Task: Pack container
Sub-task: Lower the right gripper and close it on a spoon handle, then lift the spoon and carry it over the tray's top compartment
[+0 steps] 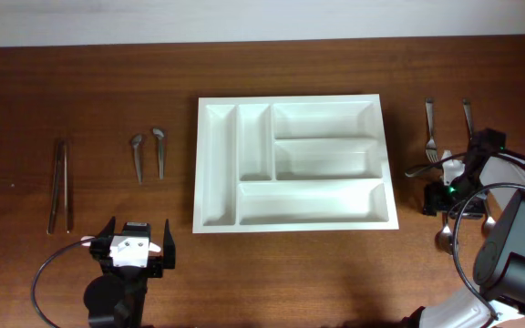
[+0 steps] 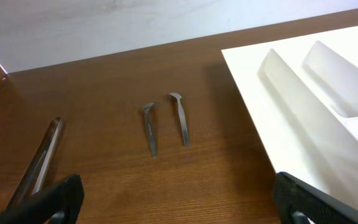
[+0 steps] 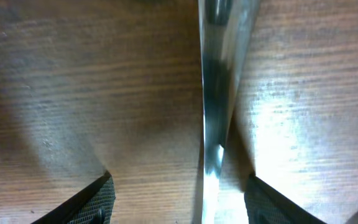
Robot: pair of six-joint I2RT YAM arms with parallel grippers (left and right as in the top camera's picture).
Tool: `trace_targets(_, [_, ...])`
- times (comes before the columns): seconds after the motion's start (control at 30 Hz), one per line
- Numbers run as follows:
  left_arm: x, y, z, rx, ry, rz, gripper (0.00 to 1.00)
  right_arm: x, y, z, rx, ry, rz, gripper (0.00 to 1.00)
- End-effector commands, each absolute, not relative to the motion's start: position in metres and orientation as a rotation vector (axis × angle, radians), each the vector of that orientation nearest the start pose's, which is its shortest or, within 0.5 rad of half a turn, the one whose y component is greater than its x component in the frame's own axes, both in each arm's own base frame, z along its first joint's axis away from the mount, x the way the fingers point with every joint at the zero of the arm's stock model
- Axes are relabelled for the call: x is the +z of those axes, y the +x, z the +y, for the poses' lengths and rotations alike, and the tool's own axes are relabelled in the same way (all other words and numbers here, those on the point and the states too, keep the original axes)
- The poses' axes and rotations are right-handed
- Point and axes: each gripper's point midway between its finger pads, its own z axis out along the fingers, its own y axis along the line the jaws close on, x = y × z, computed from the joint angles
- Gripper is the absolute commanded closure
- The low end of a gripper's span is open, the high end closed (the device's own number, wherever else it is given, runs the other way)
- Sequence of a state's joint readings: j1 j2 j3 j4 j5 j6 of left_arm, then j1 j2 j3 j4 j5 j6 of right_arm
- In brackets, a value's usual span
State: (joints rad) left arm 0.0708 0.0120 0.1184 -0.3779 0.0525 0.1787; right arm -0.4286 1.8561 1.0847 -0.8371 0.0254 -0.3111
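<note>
The container [image 1: 290,225], a white tray with five compartments, lies in the middle of the table; its far-left corner shows in the left wrist view. My right gripper [image 1: 442,191] is down on the table to the right of it, among cutlery. In the right wrist view a shiny metal handle [image 3: 219,74] runs between the fingers of that gripper [image 3: 179,186]. It lies nearer the right finger, with wood showing on both sides, so the jaws stand apart around it. My left gripper [image 1: 137,233] [image 2: 179,205] hangs open at the front left over bare wood.
Two small spoons [image 1: 149,153] [image 2: 166,121] lie left of the tray. Two long thin pieces [image 1: 60,182] [image 2: 42,155] lie further left. Two forks [image 1: 431,128] [image 1: 468,114] lie at the back right, two spoon bowls [image 1: 443,239] beside the right gripper.
</note>
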Motion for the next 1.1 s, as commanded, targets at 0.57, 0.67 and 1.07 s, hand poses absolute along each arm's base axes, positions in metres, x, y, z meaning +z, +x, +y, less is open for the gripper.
trace_targets(0.57, [0.136,0.230,0.006,0.114,0.132,1.835,0.01,-0.039,0.215,-0.153,-0.111,0.339,3.371,0.50])
trace_targets(0.67, [0.136,0.230,0.006,0.114,0.132,1.835,0.01,-0.039,0.215,-0.154,-0.109,0.346,3.370,0.55])
trace_targets(1.07, [0.136,0.230,0.006,0.114,0.132,1.835,0.01,-0.040,0.220,-0.153,-0.097,0.347,3.348,0.79])
